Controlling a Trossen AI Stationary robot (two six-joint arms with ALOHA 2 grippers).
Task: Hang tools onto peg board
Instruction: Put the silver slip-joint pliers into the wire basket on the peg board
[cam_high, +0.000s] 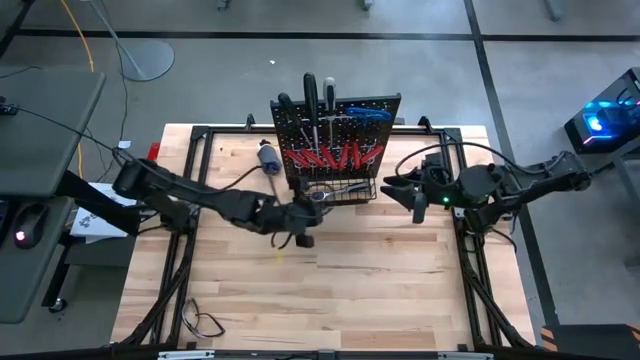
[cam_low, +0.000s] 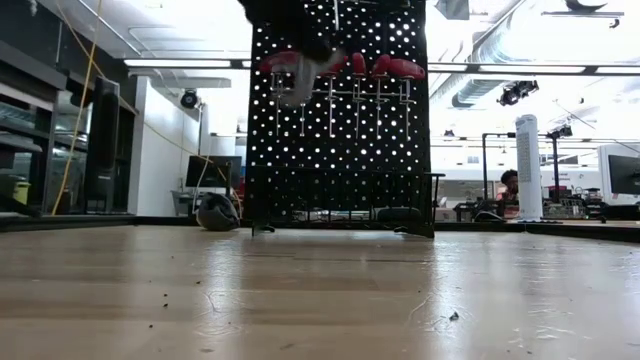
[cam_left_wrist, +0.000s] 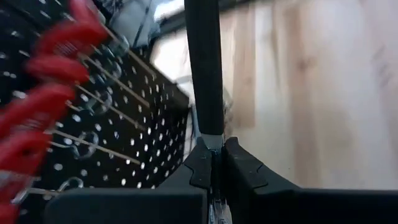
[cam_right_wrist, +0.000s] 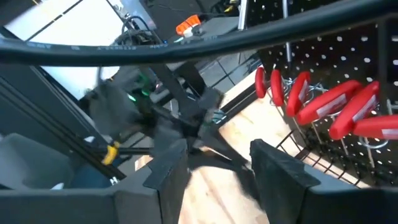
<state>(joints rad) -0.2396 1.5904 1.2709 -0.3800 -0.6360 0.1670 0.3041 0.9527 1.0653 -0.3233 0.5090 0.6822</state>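
Stands upright near the middle of the counter's far edge: the peg board (cam_high: 340, 135), black and perforated, with a wire basket (cam_high: 345, 188) at its base. Carries a row of red-handled screwdrivers (cam_high: 335, 157) hung side by side across its middle, a blue-handled tool (cam_high: 368, 114) near its top right corner, and black-handled tools (cam_high: 312, 95) sticking up above its top edge. Just in front of the basket's left end: the left gripper (cam_high: 310, 205), closed tight on a slim black-handled tool (cam_left_wrist: 204, 68), the handle pointing away from the fingers (cam_left_wrist: 245, 168) and the red handles close alongside in the left wrist view. Reaches in from the counter's left edge, arm stretched well above the wood. To the right of the basket, a little apart from it: the right gripper (cam_high: 392, 190), jaws parted and empty, aimed toward the board from the right edge. Left of the board, near the far edge: a small blue-and-silver object (cam_high: 268, 156) lying on the wood. Near the front left corner: a loop of black cable (cam_high: 205, 324). Between the grippers and the front edge: bare counter (cam_high: 330, 290). Beyond the counter on the right, a blue-lit device (cam_high: 605, 118) on the floor; in the low view, a person (cam_low: 509, 186) far back in the room.
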